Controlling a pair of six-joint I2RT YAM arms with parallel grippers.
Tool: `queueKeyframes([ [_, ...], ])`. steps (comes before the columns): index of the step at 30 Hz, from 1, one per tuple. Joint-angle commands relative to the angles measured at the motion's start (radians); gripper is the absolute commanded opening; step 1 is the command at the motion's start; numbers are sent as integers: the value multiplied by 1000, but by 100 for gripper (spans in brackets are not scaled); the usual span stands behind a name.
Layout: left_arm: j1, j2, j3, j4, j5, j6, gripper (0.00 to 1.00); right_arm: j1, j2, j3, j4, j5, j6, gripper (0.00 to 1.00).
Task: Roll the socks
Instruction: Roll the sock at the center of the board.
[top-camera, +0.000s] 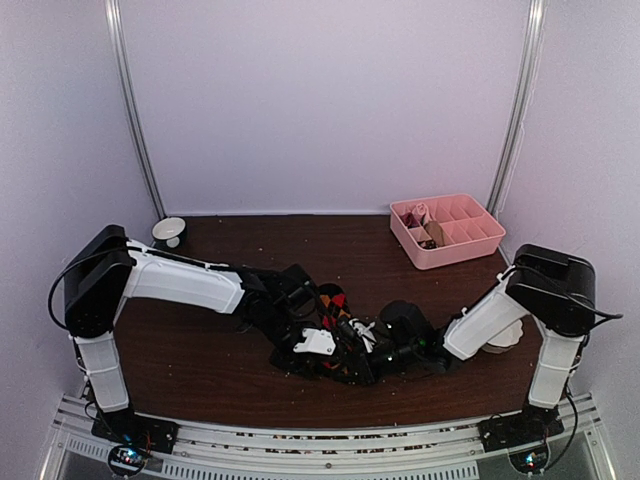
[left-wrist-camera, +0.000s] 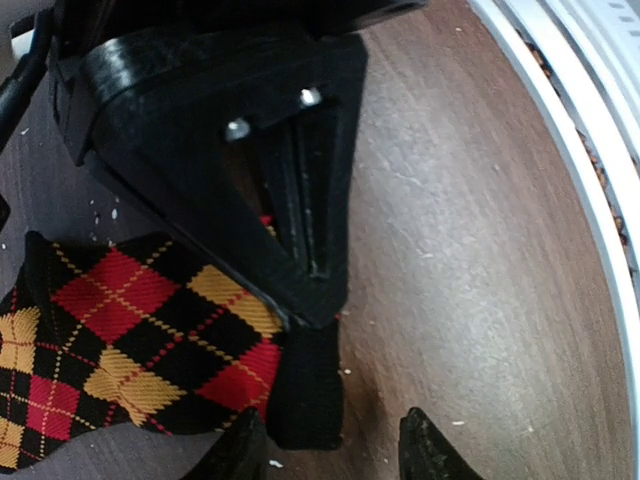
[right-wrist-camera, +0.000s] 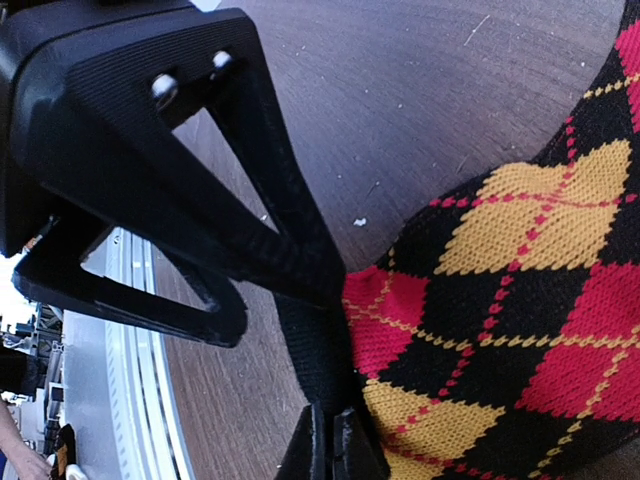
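Both arms are reaching into the near-centre of the table (top-camera: 200, 350), and the grippers meet there nose to nose.

Right gripper (right-wrist-camera: 330, 452): fingers pressed together, pinching the plain black cuff of the argyle sock (right-wrist-camera: 520, 330). In the left wrist view I see its tip sitting right on that cuff.

Left gripper (left-wrist-camera: 332, 452): fingers apart. The end of the cuff lies between the fingertips (left-wrist-camera: 428, 452). One tip is at the cuff's edge, and bare wood shows between the cuff and the other tip. I don't see it clamped on anything.

The sock is flat on the table, black with red and orange diamonds. Its cuff end points toward the near edge, and the patterned body runs off toward the far side, between the two arms.

The pink tray (top-camera: 470, 250) is far right, well clear of the grippers. Something sits in its far-left compartments, too small for me to identify. The white bowl (top-camera: 168, 232) is in the far-left corner. There's a pale object behind the right forearm, mostly hidden, so I can't tell what it is.
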Motion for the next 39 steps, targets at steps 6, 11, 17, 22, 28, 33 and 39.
queueKeyframes([
  [6,-17,38,27,46,-44,13,35,-12,61,-17,-62,-7,71,0],
  [11,-20,40,-1,61,-41,5,26,-19,68,-15,-13,-15,120,0],
  [17,-20,11,-37,85,-38,-10,58,-22,87,-3,25,-30,168,0],
  [22,-23,-51,-95,153,-50,6,63,-24,98,6,-4,-39,164,0],
  [28,-40,-106,-137,243,-89,26,60,-26,107,5,-17,-39,166,0],
  [33,-43,-152,-147,220,-65,40,63,-28,115,5,-22,-48,163,0],
  [39,-72,-94,-136,175,-83,85,52,-36,121,12,-18,-58,171,0],
])
